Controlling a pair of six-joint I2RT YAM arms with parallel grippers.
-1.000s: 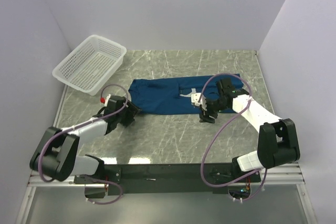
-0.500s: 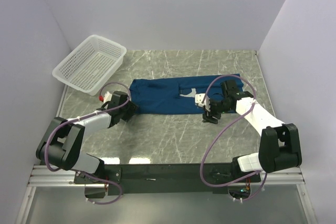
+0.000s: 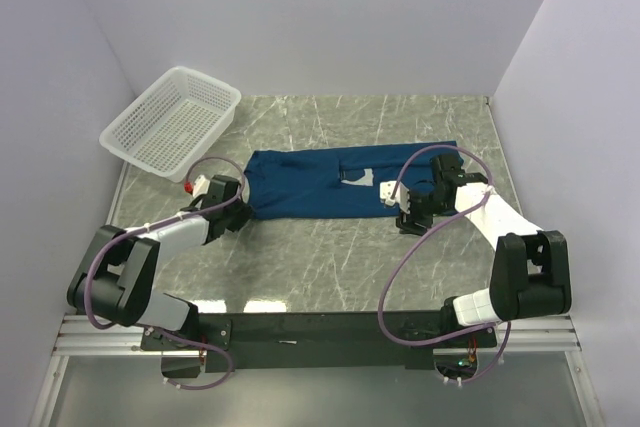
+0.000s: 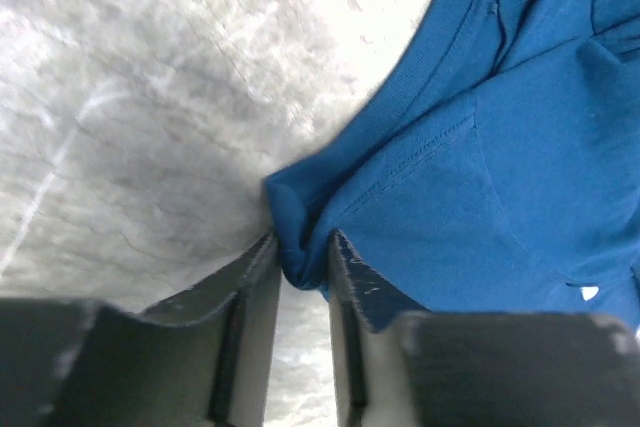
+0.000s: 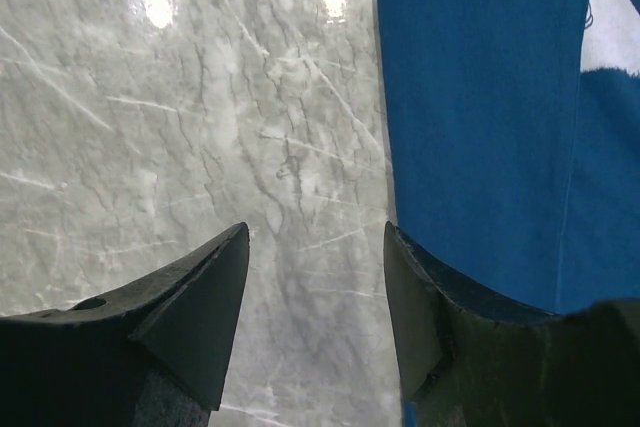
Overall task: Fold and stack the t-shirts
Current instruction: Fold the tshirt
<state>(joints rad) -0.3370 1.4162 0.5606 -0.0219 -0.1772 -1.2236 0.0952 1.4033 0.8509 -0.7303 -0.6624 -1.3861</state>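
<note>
We've L gripper (image 4: 302,247) pinching just a thin corner of t-shirt (image 4: 480,177), R gripper (image 5: 315,237) open at its edge: cloth may slip on lift.

Overhead rear view, wrist close-ups share t-shirt (image 3: 310,187)

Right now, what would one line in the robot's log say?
left tool: pinching t-shirt corner | right tool: open over t-shirt edge
</note>
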